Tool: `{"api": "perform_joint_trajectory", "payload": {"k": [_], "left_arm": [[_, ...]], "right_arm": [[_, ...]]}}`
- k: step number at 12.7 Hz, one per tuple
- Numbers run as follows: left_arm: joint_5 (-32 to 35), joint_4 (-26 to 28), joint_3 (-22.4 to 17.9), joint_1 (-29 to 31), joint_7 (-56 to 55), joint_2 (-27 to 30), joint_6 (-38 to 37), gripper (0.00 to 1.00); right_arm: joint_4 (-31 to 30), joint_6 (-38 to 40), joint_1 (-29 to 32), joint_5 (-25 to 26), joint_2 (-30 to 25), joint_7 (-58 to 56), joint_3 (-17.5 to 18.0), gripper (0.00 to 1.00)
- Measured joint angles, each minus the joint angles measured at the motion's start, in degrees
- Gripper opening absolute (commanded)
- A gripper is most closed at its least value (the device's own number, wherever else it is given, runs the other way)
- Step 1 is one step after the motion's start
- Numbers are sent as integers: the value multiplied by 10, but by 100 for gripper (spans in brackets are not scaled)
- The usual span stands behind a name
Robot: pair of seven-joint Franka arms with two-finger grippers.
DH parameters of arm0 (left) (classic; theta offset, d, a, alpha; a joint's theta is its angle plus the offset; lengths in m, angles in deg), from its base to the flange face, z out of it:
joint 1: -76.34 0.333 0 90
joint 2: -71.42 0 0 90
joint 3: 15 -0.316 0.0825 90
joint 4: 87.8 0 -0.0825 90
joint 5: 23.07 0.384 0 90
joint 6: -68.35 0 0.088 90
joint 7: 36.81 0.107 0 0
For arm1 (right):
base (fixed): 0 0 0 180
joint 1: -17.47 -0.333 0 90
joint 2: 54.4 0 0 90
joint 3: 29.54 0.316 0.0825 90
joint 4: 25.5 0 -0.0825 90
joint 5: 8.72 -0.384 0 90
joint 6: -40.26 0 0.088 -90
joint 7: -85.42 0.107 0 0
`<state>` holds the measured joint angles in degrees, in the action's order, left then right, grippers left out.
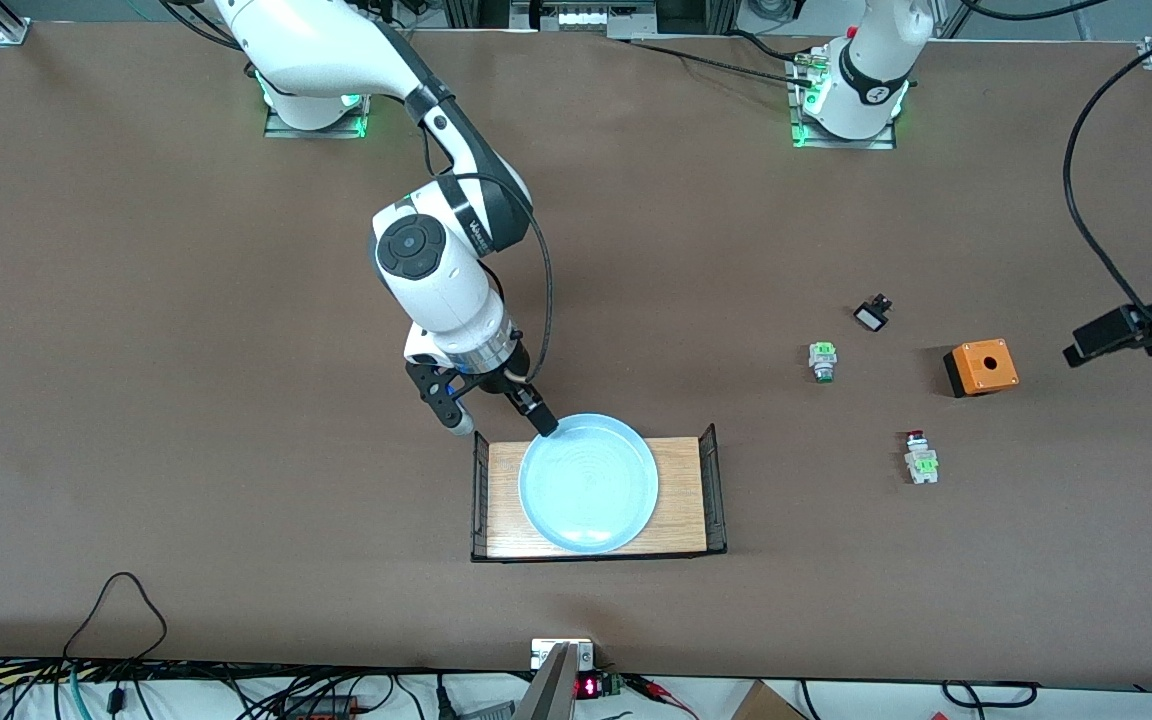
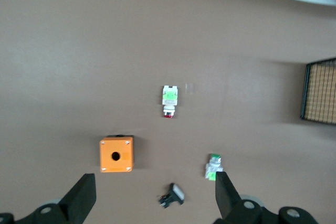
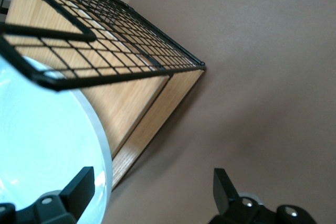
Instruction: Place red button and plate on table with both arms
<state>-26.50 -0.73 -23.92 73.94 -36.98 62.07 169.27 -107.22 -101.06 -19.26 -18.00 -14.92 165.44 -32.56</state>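
the right gripper (image 1: 496, 408) is down at the rim of the plate (image 1: 588, 483), jaws spread wide and holding nothing, one finger (image 1: 539, 413) at the rim's edge and the other outside it, over the table (image 1: 186, 400). the plate sits in the wooden tray (image 1: 681, 500) between its black wire ends. to do this well i'd say it should straddle the raised rim squarely, one finger inside and one outside, before closing, then lift clear of the wire end beside it. the left gripper (image 2: 155, 198) hangs high over the left arm's end of the table, equally wide and empty. the red button (image 1: 920, 458) lies on the table below it, nearer the front camera than the orange box (image 1: 981, 367) and the green-capped button (image 1: 822, 360), well apart from the tray. a small black part (image 1: 873, 314) lies near those.
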Motion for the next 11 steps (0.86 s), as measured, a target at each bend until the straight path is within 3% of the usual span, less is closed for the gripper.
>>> {"api": "perform_joint_trajectory", "payload": {"k": [2, 4, 6, 9, 11], "left_arm": [[16, 0, 50, 38, 22, 21, -32, 100], [17, 0, 63, 51, 35, 40, -57, 100], [17, 0, 66, 52, 44, 61, -80, 100], [23, 11, 73, 45, 47, 91, -98, 100], [25, 26, 75, 39, 47, 103, -98, 100]], "right_arm": [[0, -3, 1, 0, 2, 0, -1, 93], [0, -3, 0, 0, 2, 1, -1, 58], [0, -3, 0, 0, 3, 1, -1, 38], [2, -3, 0, 0, 3, 1, -1, 21], [2, -3, 1, 0, 3, 2, -1, 19]]}}
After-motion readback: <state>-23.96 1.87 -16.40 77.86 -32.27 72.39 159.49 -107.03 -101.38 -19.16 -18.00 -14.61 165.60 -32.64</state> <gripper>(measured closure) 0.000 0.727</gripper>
